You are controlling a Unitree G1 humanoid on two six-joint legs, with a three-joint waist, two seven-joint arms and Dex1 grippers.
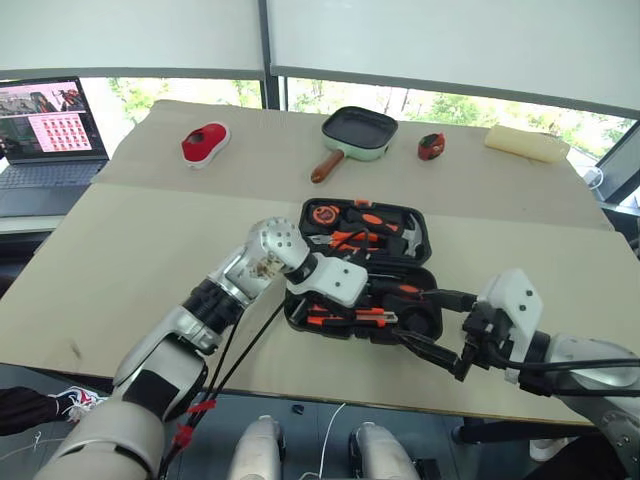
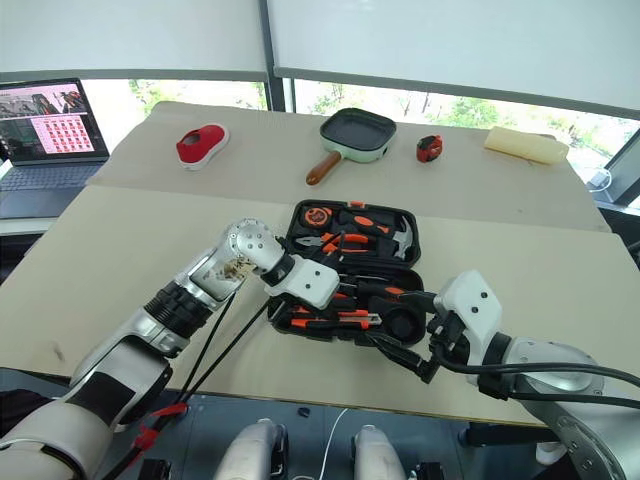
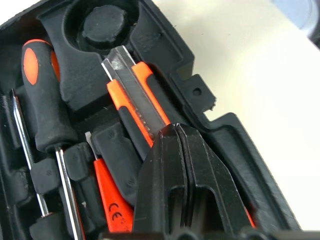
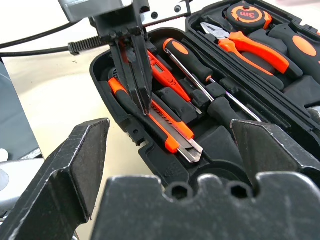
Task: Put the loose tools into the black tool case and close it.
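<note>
Left pincer point(image 4: 142, 102), pressed together, tips on the orange-black utility knife point(image 4: 160, 122) lying inside the open black moulded-plastic tool case point(image 1: 425, 235); right pincer point(image 1: 425, 320) spread beside the case.

Silver-white arm shells, black joints, black cables, red tie; black two-finger end effectors.

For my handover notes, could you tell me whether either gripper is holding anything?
Nothing is held: the left gripper is shut, tips pressing the utility knife; the right gripper is open.
</note>
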